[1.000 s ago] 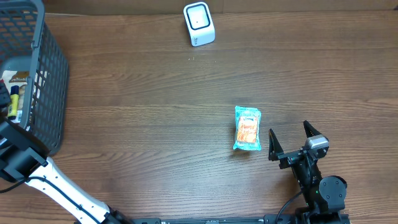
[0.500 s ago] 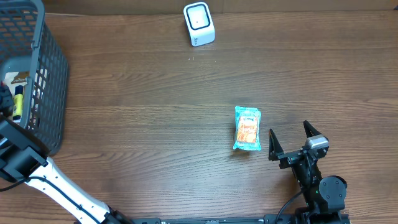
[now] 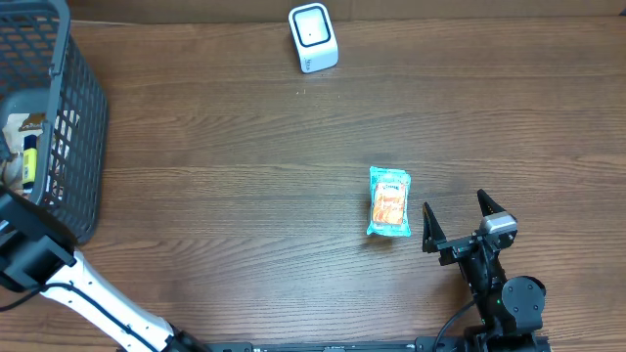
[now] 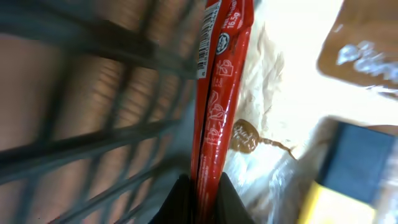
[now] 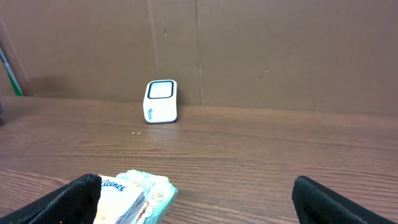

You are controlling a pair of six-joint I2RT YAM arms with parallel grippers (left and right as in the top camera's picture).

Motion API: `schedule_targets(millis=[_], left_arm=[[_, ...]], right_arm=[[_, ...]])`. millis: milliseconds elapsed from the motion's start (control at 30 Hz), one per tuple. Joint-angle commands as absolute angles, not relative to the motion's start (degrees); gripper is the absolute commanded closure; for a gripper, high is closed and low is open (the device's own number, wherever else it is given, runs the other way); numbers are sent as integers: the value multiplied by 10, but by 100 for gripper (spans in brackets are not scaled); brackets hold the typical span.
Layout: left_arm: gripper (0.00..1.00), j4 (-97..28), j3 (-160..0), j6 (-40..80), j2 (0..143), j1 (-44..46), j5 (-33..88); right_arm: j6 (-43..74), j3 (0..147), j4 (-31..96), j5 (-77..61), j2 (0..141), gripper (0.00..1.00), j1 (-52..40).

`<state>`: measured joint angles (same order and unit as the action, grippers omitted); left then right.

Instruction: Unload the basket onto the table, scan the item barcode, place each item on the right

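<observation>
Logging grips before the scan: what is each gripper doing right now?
Left gripper: shut on a thin red plastic packet.
Right gripper: open, empty.

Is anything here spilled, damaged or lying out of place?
Nothing stands out. The scanner stands upright, the tissue pack lies flat on the table, and the left gripper pinches a red packet inside the basket.

In the overhead pic you get soft, even light from above. The wood table (image 3: 225, 196) looks bright, no glare. Small soft shadows sit right by the white scanner (image 3: 313, 37) & the snack pack (image 3: 389, 201). The basket (image 3: 73, 127) leans out a bit at the pic's edge. Your left wrist pic is v. close & blurry: basket bars smear, only the red packet (image 4: 217, 93) looks sharp-ish, stuff behind it is fuzzy. Right wrist pic is clear; the cardboard wall (image 5: 280, 50) looks a bit dim.
</observation>
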<state>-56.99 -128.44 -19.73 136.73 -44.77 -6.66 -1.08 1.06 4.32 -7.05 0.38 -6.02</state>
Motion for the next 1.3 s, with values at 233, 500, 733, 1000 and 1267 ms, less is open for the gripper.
schedule_targets(millis=[233, 500, 733, 1000, 1267], left_arm=[[96, -618, -1280, -172, 1316, -448, 3], [93, -602, -1209, -168, 1316, -442, 2], [87, -575, -1171, -182, 1316, -434, 2], [78, -579, -1204, -166, 1313, -433, 2], [43, -615, -1274, -116, 1311, -439, 3]], right_arm=[[-13, 4, 41, -65, 2, 0, -59], [-13, 4, 41, -65, 2, 0, -59], [-13, 4, 41, -65, 2, 0, -59], [-13, 4, 41, -65, 2, 0, -59], [-13, 4, 41, -65, 2, 0, -59]])
